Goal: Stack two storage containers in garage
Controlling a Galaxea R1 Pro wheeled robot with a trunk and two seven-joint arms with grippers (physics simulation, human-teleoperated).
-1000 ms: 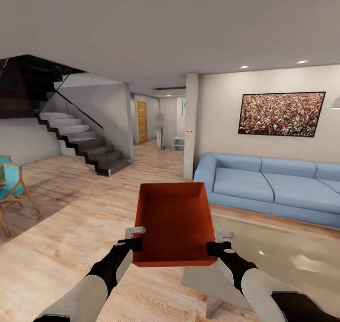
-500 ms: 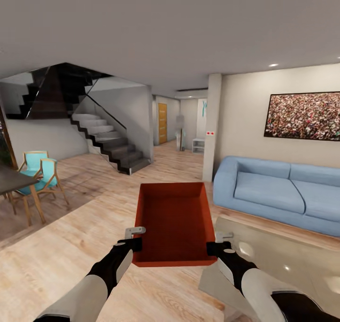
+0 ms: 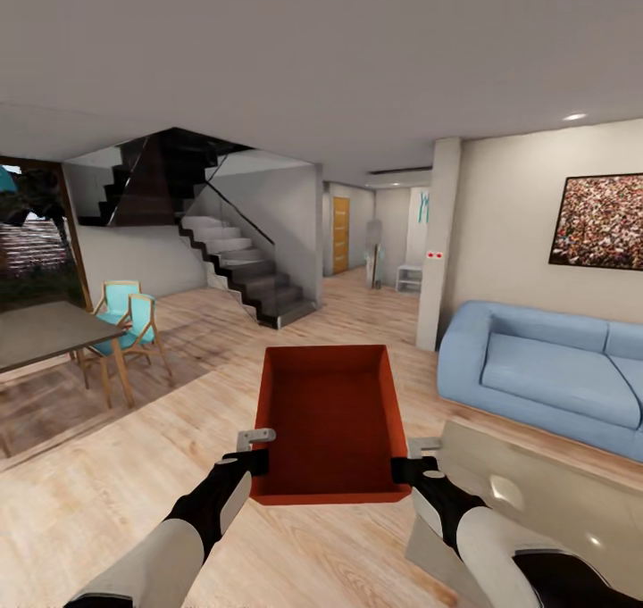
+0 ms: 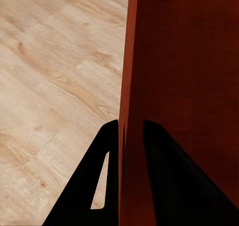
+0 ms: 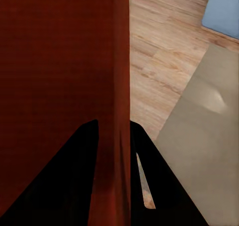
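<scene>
Head view shows one orange-red bin [image 3: 329,425] held out in front of the robot, above the light wood floor [image 3: 107,492] of the living room. Left hand [image 3: 256,462] pinches the bin's left wall; left wrist view has that wall [image 4: 130,111] between its two dark fingers [image 4: 102,186]. Right hand [image 3: 402,470] clamps the right wall the same way. A blue sofa [image 3: 545,371] sits to the right, stairs [image 3: 241,273] ahead on the left, a glossy bench [image 3: 536,510] just beside the right arm.
</scene>
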